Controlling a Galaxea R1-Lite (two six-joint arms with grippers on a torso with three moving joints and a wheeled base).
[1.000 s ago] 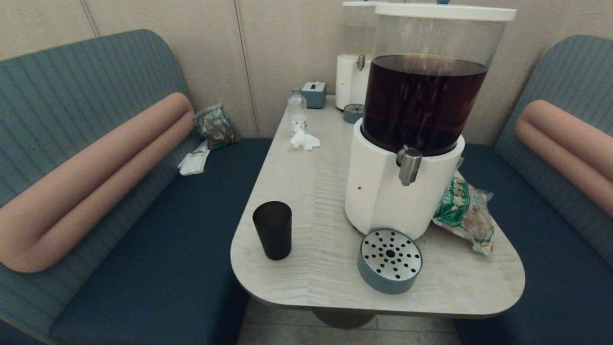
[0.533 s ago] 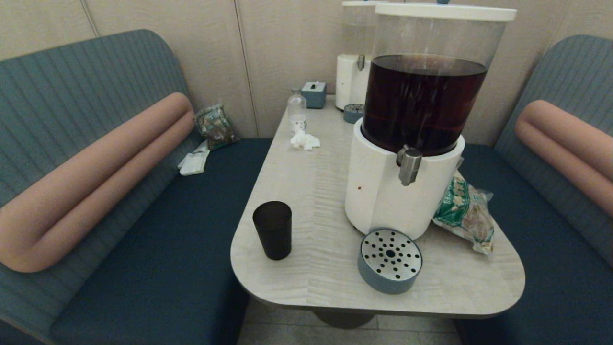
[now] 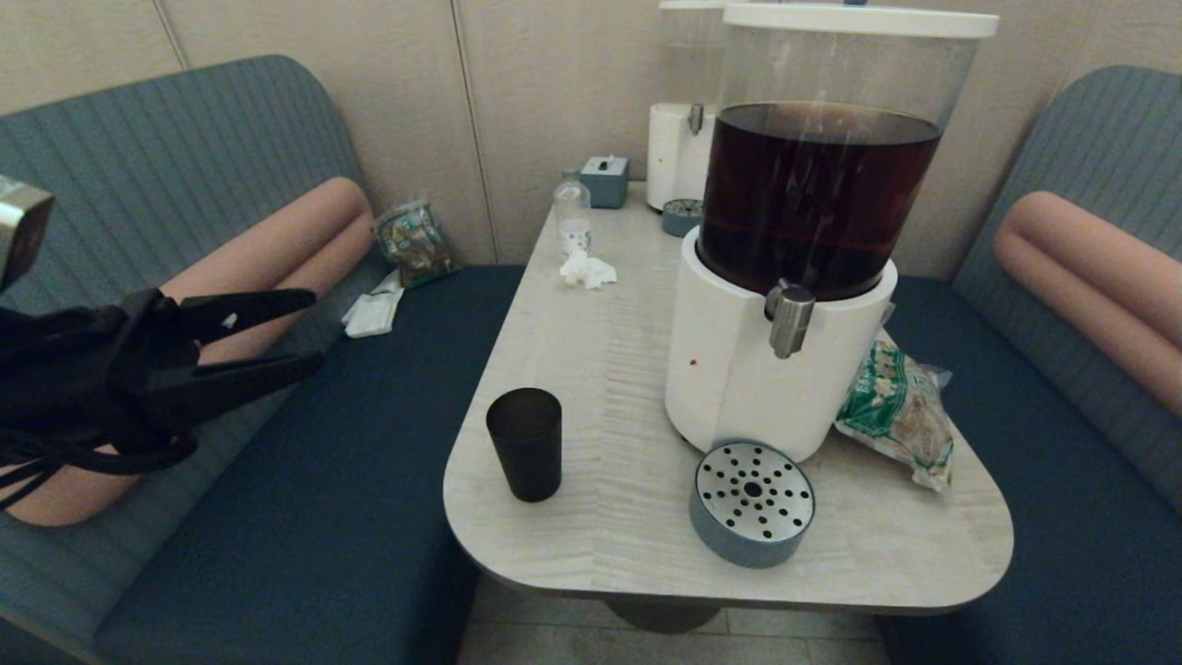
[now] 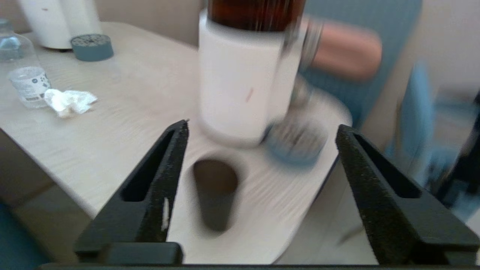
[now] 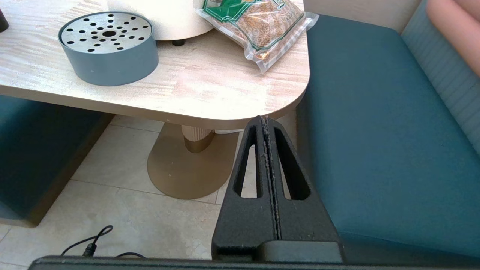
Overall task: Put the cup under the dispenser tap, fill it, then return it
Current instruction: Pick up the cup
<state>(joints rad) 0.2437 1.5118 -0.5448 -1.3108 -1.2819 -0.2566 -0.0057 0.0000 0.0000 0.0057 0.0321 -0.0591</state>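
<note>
The left gripper (image 3: 309, 332) hangs over the dark blue bench seat (image 3: 305, 517), at about nine o'clock of the table and well apart from it, its two black fingers (image 3: 249, 309) spread wide and pointing toward the table edge with nothing between them. In the left wrist view the fingers frame the small dark smoky-black tapered plastic cup (image 4: 215, 193), which stands beyond them and untouched.

That cup (image 3: 524, 443) stands upright near the rounded edge of the pale wood-grain table (image 3: 591, 369). At roughly two o'clock from the cup rises the large dispenser with the white base (image 3: 739, 379), whose clear tank holds a dark brown drink (image 3: 813, 199). The short brushed-steel cylindrical dispenser tap (image 3: 790, 319) juts from the top of the base, with the cup well to the left of it. At about four o'clock from the cup, just in front of the base, sits the round grey-blue drip tray with a perforated steel top (image 3: 751, 501). A green-printed clear plastic food bag (image 3: 896, 411) lies at three o'clock of the base, against it.

Toward twelve o'clock, far back on the table, stand a small clear bottle (image 3: 572, 212) with a crumpled white tissue (image 3: 586, 271) just beside it.

The right gripper (image 5: 267, 125) is parked low off the table's near right corner, above the floor tiles, its fingers pressed together on nothing.
</note>
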